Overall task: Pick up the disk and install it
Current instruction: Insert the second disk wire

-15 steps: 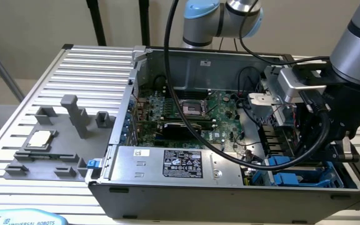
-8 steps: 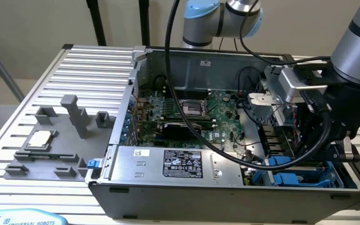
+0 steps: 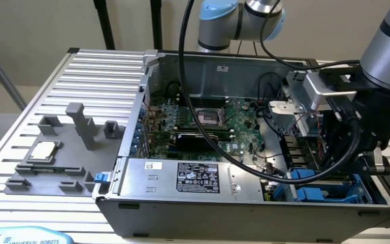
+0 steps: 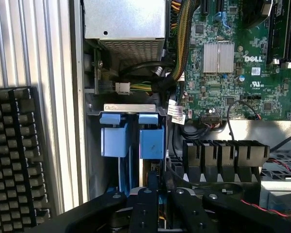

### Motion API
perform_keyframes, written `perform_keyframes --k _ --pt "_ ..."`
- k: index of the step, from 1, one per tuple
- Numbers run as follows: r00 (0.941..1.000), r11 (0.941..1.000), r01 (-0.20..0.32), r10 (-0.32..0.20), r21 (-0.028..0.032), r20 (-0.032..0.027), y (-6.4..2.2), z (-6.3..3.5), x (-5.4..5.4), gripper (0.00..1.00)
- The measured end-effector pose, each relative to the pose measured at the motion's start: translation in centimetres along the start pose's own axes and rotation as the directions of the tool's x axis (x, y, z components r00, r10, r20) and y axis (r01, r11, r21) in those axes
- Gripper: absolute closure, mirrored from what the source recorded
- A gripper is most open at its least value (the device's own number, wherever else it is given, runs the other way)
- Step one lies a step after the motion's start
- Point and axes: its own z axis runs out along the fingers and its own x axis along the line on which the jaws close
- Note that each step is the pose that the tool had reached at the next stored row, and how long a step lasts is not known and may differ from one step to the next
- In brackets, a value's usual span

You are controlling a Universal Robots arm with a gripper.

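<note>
A: Nearest, the end effector [image 4: 154, 196] is poised above the disk [image 4: 153, 182] inside the case's blue bay [image 4: 131, 141].
B: Likely stiff, weighty, shock-sensitive; the plastic carrier edges look safest to grip.

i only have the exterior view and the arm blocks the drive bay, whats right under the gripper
observer: The wrist view has the gripper right above the drive bay, where two blue carrier tabs sit side by side.
operator: any loose cable near it
observer: A white connector on coloured wires lies between the bay and the perforated silver box.
operator: anything outside the case wall there
observer: A black keyboard lies on the ribbed table beside the case.
</note>
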Motion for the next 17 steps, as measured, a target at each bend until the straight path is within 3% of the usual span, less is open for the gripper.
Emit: perform_keyframes --k 17 --pt "1.0 1.0 0.0 0.0 -0.0002 -0.0011 0.14 0.86 -0.02 0.84"
